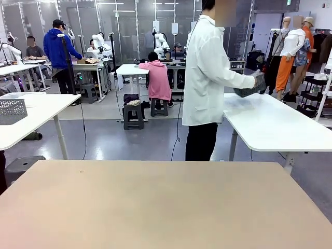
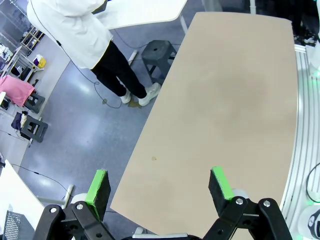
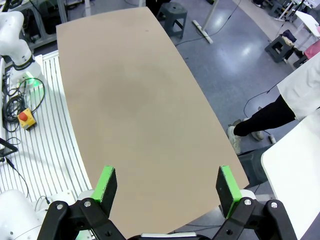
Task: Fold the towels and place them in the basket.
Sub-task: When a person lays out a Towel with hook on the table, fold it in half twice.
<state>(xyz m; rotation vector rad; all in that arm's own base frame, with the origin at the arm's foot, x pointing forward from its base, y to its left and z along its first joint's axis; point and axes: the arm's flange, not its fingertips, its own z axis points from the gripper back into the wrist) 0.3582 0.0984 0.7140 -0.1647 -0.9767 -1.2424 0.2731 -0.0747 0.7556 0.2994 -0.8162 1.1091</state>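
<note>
Basket (image 1: 248, 89), dark grey, is seen at the right of the front view, gripped in the hand (image 1: 258, 76) of a person (image 1: 205, 72) in a white coat and held just above the far end of a white side table (image 1: 280, 129); what lies inside it cannot be made out from here. That person is turned toward the side table and stands on the far side of the tan work table (image 1: 166, 207), whose matte top runs across the whole lower half of the frame. A pale perforated box (image 1: 11, 111) is spotted on another white table at the left edge. In the left wrist view the left gripper (image 2: 159, 175) is shown with its green pads spread wide and nothing between them, poised above the near edge of the tan top, and a grey stool (image 2: 159, 52) is picked out on the glossy blue-grey floor beside the person's legs. In the right wrist view the right gripper (image 3: 166, 172) is likewise spread fully apart and holds nothing, with a red stop button (image 3: 24, 117) noted on the slotted rail at mid-left. Further work tables and seated people are seen across the hall behind.
</note>
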